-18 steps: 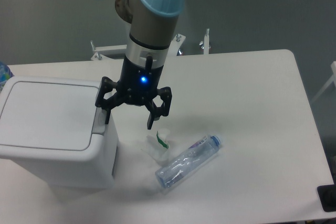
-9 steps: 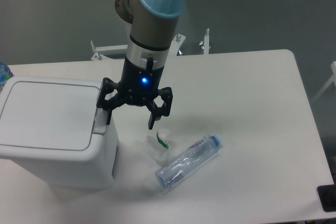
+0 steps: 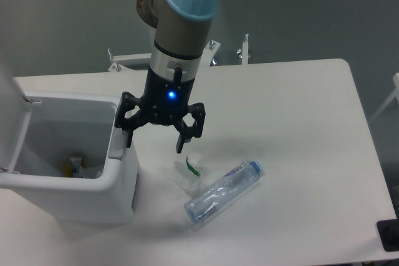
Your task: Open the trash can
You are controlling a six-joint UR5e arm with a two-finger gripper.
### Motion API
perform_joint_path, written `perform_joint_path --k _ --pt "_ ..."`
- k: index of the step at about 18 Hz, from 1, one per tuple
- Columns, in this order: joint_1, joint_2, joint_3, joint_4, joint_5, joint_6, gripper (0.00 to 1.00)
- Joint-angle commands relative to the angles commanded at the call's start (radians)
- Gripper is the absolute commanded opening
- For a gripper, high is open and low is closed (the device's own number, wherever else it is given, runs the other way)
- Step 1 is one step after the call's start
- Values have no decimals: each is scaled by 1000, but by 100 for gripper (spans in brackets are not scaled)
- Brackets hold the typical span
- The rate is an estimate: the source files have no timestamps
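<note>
Now open, the white trash can (image 3: 118,185) sits at the left end of the white counter (image 3: 299,123), its lid (image 3: 7,101) swung up at the far left edge of the view so that the inside of the bin shows. Directly to its right hangs the black tool (image 3: 153,142), carried on a grey and pale blue arm (image 3: 181,29) that comes down from the top of the picture, a blue light glowing on the wrist. Its two fingers are spread wide and grip nothing: the left-hand finger (image 3: 124,130) points down at the grey tab (image 3: 117,149) on the bin's near-right rim, so close that contact cannot be judged, while the other finger (image 3: 182,141) hangs over the bare counter. A few small items, one of them yellow, lie at the bottom of the bin (image 3: 75,167), too dim to identify. Just beside the bin on the right, below the free finger, is a crumpled white wrapper with a green mark (image 3: 187,171), and touching or nearly touching it lies a clear plastic bottle (image 3: 224,192) on its side, angled with its cap end toward the upper right. Beyond the counter's far edge, white metal brackets (image 3: 243,49) stand against a grey floor.
</note>
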Motion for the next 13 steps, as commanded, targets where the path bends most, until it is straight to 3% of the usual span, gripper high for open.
perform_joint_path --k 6,9,13 --pt "98 -41 43 43 5 44 100" --pt "124 -104 75 83 21 145 100" --pt "149 -192 83 130 190 310 100"
